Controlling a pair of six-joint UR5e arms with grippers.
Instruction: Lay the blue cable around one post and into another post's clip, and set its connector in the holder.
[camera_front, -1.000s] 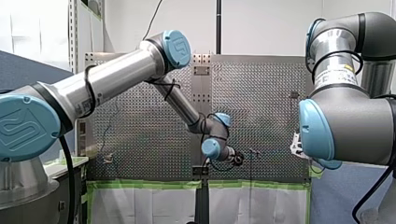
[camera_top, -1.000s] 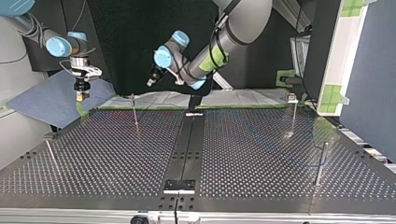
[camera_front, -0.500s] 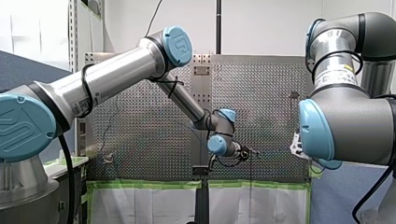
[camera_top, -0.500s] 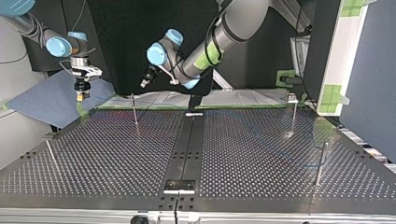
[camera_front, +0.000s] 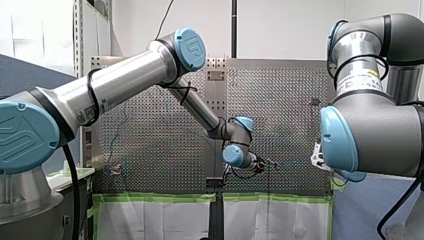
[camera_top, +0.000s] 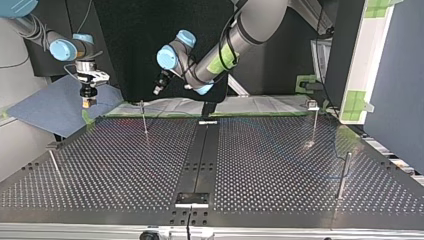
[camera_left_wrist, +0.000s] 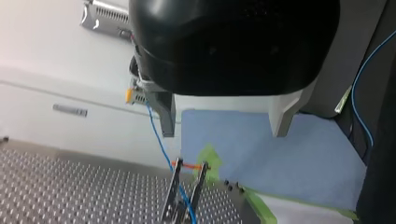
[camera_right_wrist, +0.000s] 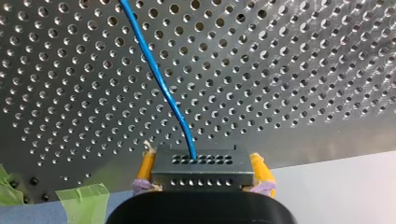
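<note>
Clamping the connector (camera_right_wrist: 201, 173) between its yellow pads (camera_right_wrist: 145, 167), R gripper (camera_right_wrist: 201, 157) had both sides pressed flush on the part. Connector was a dark grey rectangular block w/ rows of small round holes on its top and front faces. Blue cable (camera_right_wrist: 159, 74), thin and smooth, left the block's top face and ran ahead of the gripper in a gentle curve over the table (camera_right_wrist: 289, 70), a dull metal sheet w/ a regular grid of holes. Crinkled green tape (camera_right_wrist: 81, 198) sat beside and below the pads at the sheet's edge.

L gripper (camera_left_wrist: 224, 133) hung w/ its flat grey metal fingers (camera_left_wrist: 166, 112) wide apart, nothing between them. Ahead and below stood a slim forked post (camera_left_wrist: 186, 193) w/ an orange band across its prong tips; the cable came down from the far R gripper and appeared to pass between the prongs. Beyond the post lay a soft-looking blue mat (camera_left_wrist: 289, 163).

In top view L gripper was up above the table, near a thin upright rod.
</note>
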